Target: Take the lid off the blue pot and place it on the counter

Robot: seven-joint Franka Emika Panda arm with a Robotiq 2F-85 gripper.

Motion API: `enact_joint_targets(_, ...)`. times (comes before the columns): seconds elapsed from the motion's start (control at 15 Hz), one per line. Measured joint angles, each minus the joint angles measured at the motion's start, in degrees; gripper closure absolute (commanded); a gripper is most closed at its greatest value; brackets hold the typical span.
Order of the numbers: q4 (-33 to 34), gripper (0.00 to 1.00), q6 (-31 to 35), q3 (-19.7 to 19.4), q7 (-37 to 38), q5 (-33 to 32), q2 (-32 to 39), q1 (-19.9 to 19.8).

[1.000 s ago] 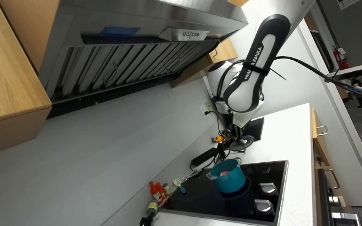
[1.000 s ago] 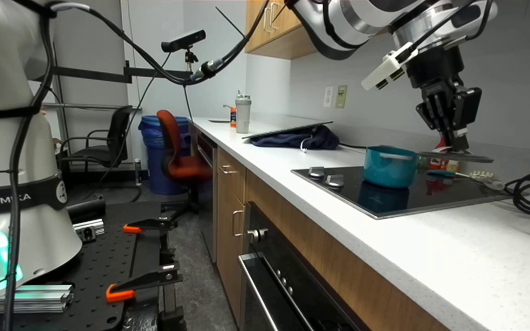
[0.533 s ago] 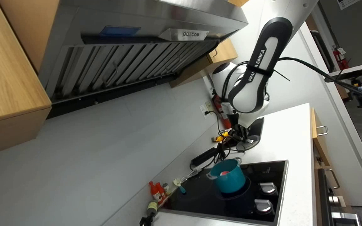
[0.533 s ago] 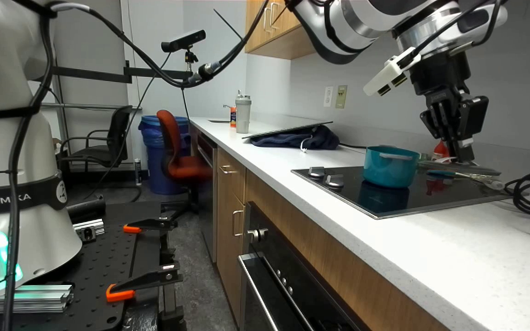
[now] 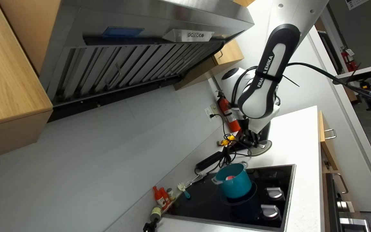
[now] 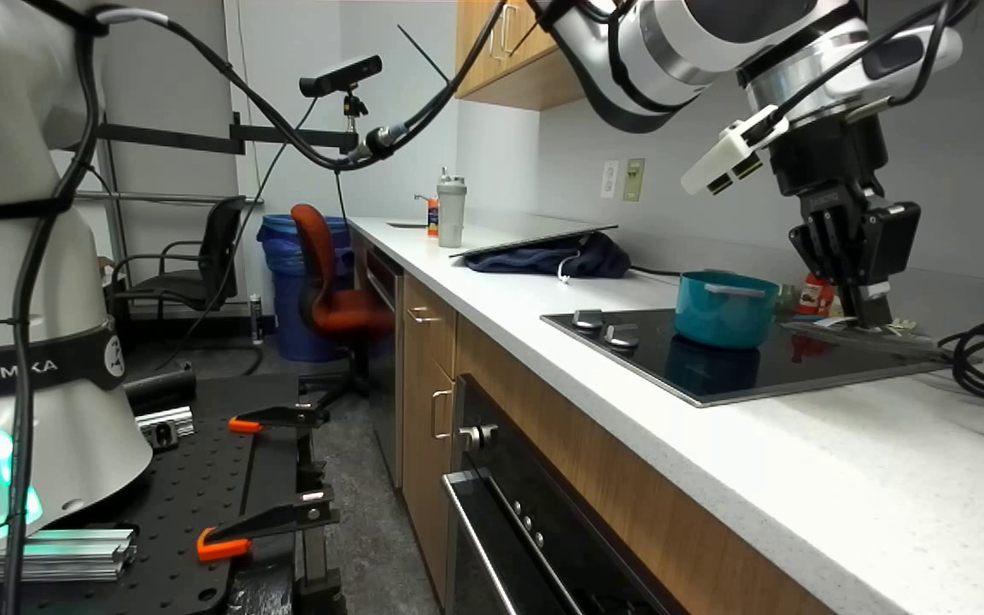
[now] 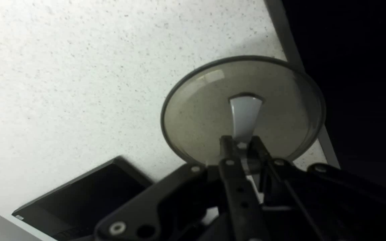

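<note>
The tool (image 7: 242, 142) pinches the handle (image 7: 246, 113) of the lid (image 7: 206, 113), held beneath it over the counter (image 7: 95, 83); whether they touch cannot be told. The uncovered blue pot (image 6: 724, 312) stands near the tool. Placing well probably means shifting clear of the cooktop (image 5: 214, 206), whose edge the lid overlaps in the wrist view, settling it flat, then releasing.

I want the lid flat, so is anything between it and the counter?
Possibly the cooktop edge: the lid overlaps it in the wrist view. Cables loop near the lid in an exterior view; whether underneath, I can't tell.
</note>
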Motion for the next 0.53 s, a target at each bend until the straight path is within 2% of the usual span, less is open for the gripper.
enact_joint_targets(0.07, -0.02, 0.81, 0.00, 0.00, 0.12, 0.00, 0.13, -0.01)
enact_joint_targets(0.13, -0.04, 0.60, 0.00, 0.00, 0.20, 0.01, 0.22, -0.01)
enact_joint_targets(0.27, -0.04, 0.56, 0.00, -0.01, 0.27, 0.04, 0.36, -0.02)
enact_joint_targets(0.53, -0.04, 0.27, 0.00, -0.01, 0.33, 0.07, 0.42, -0.03)
